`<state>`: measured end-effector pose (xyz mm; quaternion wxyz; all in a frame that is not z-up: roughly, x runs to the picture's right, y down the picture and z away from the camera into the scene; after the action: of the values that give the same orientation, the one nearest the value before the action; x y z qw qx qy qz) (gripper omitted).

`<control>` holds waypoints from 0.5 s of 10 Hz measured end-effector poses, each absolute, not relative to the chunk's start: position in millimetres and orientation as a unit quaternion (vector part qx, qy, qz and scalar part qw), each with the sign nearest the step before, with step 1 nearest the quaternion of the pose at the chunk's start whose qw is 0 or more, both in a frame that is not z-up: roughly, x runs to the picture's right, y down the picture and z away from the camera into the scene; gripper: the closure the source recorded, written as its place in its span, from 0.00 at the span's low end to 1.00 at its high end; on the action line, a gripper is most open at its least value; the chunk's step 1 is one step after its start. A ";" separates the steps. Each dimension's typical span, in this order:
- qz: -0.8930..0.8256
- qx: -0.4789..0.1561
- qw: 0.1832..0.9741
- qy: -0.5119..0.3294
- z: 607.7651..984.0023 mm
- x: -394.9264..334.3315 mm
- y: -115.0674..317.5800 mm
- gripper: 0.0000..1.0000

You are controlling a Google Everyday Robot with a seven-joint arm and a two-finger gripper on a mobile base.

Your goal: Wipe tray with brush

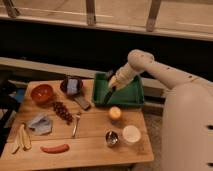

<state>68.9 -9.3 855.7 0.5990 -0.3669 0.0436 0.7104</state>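
Note:
The green tray (pixel 131 95) sits at the back right of the wooden table. My gripper (pixel 113 86) hangs over the tray's left half, at the end of the white arm reaching in from the right. It holds the slim dark brush (pixel 108 96), which slants down and to the left, with its lower end in the air above the tray's front left part.
An orange fruit (pixel 115 113) lies just in front of the tray. A steel cup (pixel 111 138) and white cup (pixel 131 134) stand at front right. A flat dark grey slab tool (pixel 80 102), dark bowl (pixel 72 85), red bowl (pixel 42 93), grapes (pixel 62 111), fork (pixel 76 125), cloth (pixel 40 123), sausage (pixel 55 148) and banana (pixel 22 137) lie left.

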 end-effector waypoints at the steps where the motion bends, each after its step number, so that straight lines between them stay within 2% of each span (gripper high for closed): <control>1: 0.690 -0.380 0.611 0.074 854.9 68.6 3.6 1.00; 3: 0.672 -0.346 0.634 0.161 861.5 83.1 21.5 1.00; 5: 0.676 -0.301 0.637 0.216 871.5 92.0 19.4 1.00</control>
<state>92.0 19.4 871.5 0.6371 -0.3013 0.2161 0.6758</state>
